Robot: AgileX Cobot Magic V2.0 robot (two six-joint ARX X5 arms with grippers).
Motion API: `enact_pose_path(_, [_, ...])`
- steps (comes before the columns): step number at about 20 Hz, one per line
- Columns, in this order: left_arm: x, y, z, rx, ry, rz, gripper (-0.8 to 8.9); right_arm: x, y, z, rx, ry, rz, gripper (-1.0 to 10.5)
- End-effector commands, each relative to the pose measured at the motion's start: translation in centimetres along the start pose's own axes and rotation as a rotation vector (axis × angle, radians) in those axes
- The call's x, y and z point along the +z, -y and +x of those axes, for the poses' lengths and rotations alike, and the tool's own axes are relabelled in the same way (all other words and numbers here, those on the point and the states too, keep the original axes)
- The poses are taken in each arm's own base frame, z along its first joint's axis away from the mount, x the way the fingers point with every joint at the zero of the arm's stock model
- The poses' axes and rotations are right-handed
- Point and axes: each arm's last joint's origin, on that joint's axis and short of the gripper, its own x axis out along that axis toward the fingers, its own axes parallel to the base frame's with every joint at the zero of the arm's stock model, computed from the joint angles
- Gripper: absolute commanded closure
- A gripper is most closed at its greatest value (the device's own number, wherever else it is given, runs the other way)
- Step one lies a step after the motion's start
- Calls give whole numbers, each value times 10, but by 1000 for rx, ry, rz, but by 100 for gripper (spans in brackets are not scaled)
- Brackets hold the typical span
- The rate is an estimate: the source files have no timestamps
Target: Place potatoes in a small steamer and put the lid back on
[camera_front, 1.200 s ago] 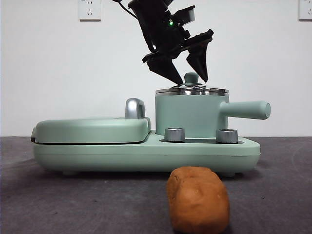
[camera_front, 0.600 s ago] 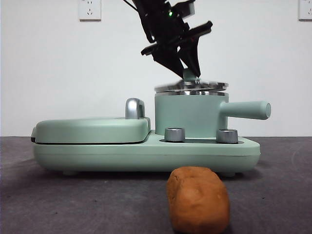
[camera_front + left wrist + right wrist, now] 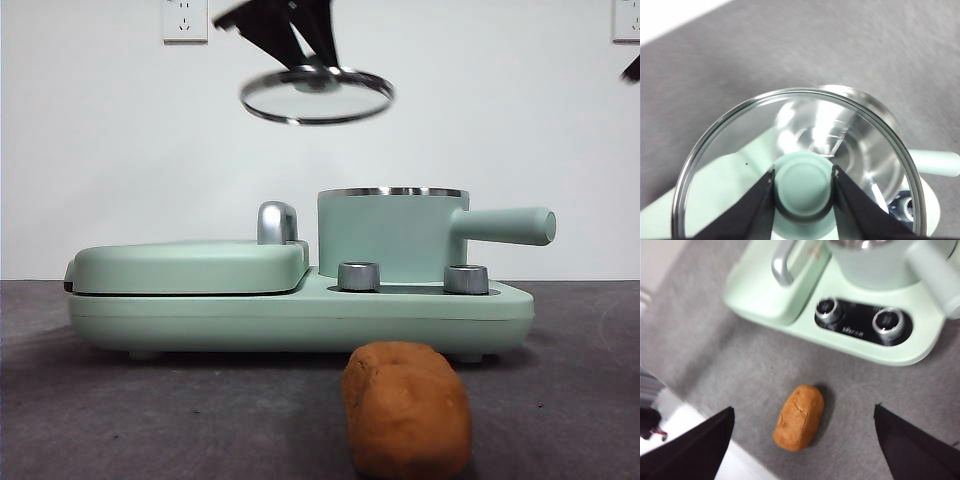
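My left gripper (image 3: 803, 181) is shut on the mint-green knob of the glass lid (image 3: 740, 165). That lid (image 3: 317, 97) hangs high in the air, up and to the left of the small steamer (image 3: 392, 234), which stands uncovered on the appliance. The left gripper (image 3: 290, 30) shows only as dark jaws at the top edge of the front view. The orange-brown potato (image 3: 406, 407) lies on the table in front of the appliance. My right gripper (image 3: 802, 440) is open, high above the potato (image 3: 799, 417), with nothing between its jaws.
The mint-green appliance base (image 3: 300, 312) carries a flat griddle cover (image 3: 190, 265) with a chrome handle (image 3: 277, 221) to the left of the steamer and two steel knobs (image 3: 359, 276) in front. The steamer's side handle (image 3: 505, 225) points right. A white table edge (image 3: 700, 440) lies near the potato.
The left gripper shut on the lid's knob, then lifted the lid off the steamer and carried it up and to the left. The potato has not moved.
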Motion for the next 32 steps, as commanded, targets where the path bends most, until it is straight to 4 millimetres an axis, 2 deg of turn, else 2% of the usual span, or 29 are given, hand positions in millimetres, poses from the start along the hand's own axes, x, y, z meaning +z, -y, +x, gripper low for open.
enact_pose_path(1, [8, -8, -19, 18, 64, -6, 797, 6, -14, 18, 0, -33, -4, 501])
enact_pose_path(4, [6, -25, -29, 51, 59, -34, 797, 4, -29, 55, -20, -133, -2, 501])
enact_pose_path(7, [2, -39, -32, 79, 43, -63, 797, -6, -38, 89, -92, -255, 16, 501])
enact_pose_path(15, [-2, -68, -38, 135, 45, -114, 797, -30, -42, 157, -202, -452, 18, 501])
enact_pose_path(19, [-3, -73, -40, 146, 46, -127, 797, -41, -41, 185, -227, -487, -5, 502])
enact_pose_path(22, [-3, -73, -40, 145, 46, -126, 797, -49, -36, 200, -297, -508, -26, 503])
enact_pose_path(23, [-3, -73, -40, 145, 45, -127, 797, -51, -35, 204, -306, -520, -26, 537])
enact_pose_path(26, [-3, -73, -40, 145, 45, -127, 797, -52, -34, 206, -309, -526, -27, 784])
enact_pose_path(27, [-3, -73, -40, 145, 45, -127, 797, -52, -35, 206, -307, -525, -29, 816])
enact_pose_path(30, [-3, -74, -40, 148, 46, -129, 797, -49, -37, 205, -291, -537, -32, 816])
enact_pose_path(32, [-4, -77, -41, 153, 46, -132, 797, -36, -46, 200, -277, -546, -60, 816])
